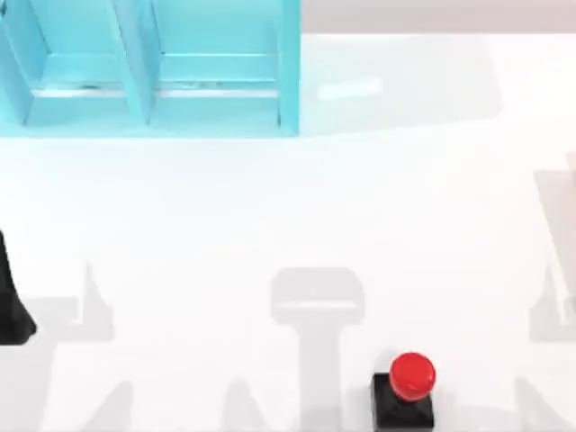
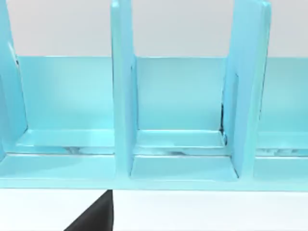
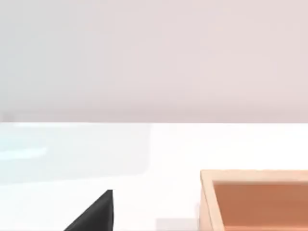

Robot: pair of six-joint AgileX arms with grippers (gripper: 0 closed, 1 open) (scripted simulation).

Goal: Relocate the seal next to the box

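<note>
Our left arm [image 1: 13, 306] sits parked at the tabletop's [image 1: 225, 225] left edge; can't tell its pincer state. Light-blue divided rack [image 1: 153, 72] stands at the far left. Seal [image 1: 407, 389] sits upright near the front edge, right of centre. In the right wrist view, a wooden box [image 3: 255, 199] rests on the tabletop; can't tell the right pincer's state either.

Before you, a white table [image 1: 270, 216] carries three things: a light blue divided rack [image 1: 153, 99] along the far edge at the left, a red-knobbed seal [image 1: 407, 389] upright on its black base at the near edge, and, in your right wrist view, an open tan box [image 3: 255, 199].
</note>
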